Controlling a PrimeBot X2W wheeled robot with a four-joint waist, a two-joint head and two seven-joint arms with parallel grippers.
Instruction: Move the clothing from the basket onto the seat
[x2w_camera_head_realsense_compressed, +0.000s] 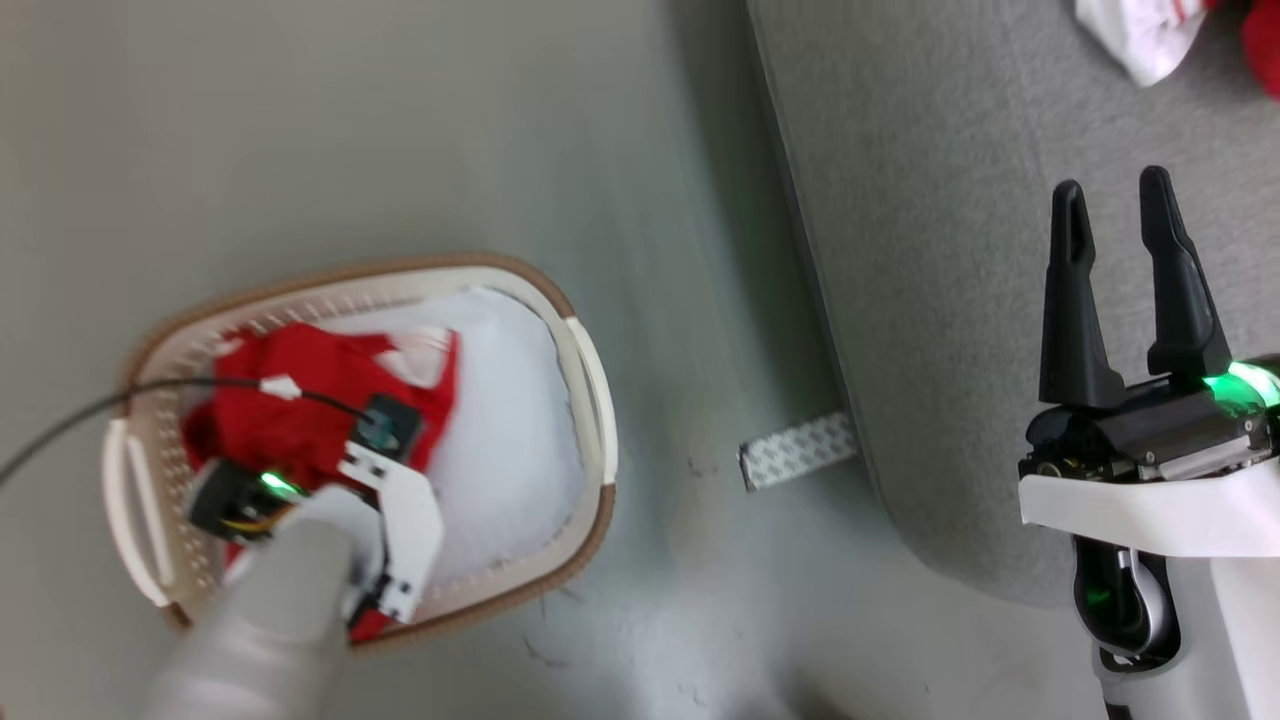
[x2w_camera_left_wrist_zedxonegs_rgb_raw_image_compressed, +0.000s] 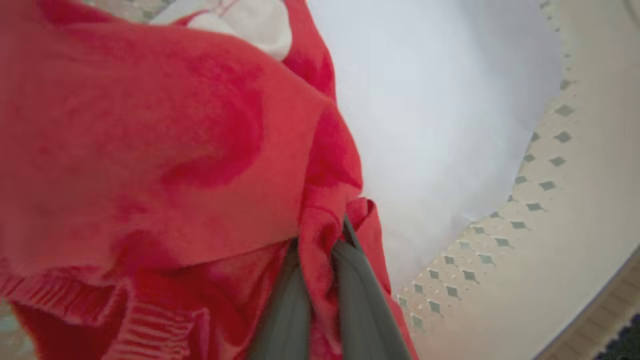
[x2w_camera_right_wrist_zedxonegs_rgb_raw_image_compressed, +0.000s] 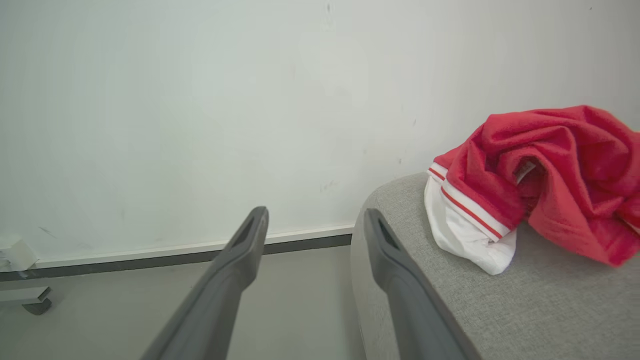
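The left gripper (x2w_camera_left_wrist_zedxonegs_rgb_raw_image_compressed: 320, 235) pinches the red garment (x2w_camera_head_realsense_compressed: 290, 400) in the basket (x2w_camera_head_realsense_compressed: 590, 400); the right gripper (x2w_camera_head_realsense_compressed: 1115, 215) gapes empty. Next, I'd say: lift clear, swing to the seat (x2w_camera_head_realsense_compressed: 950, 300) at three o'clock.

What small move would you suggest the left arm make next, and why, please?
I would probably lift the left gripper straight up, clear of the basket. It is shut on a fold of the red garment inside the basket, so the grasp looks made. A second garment lies on the seat, where this one belongs too.
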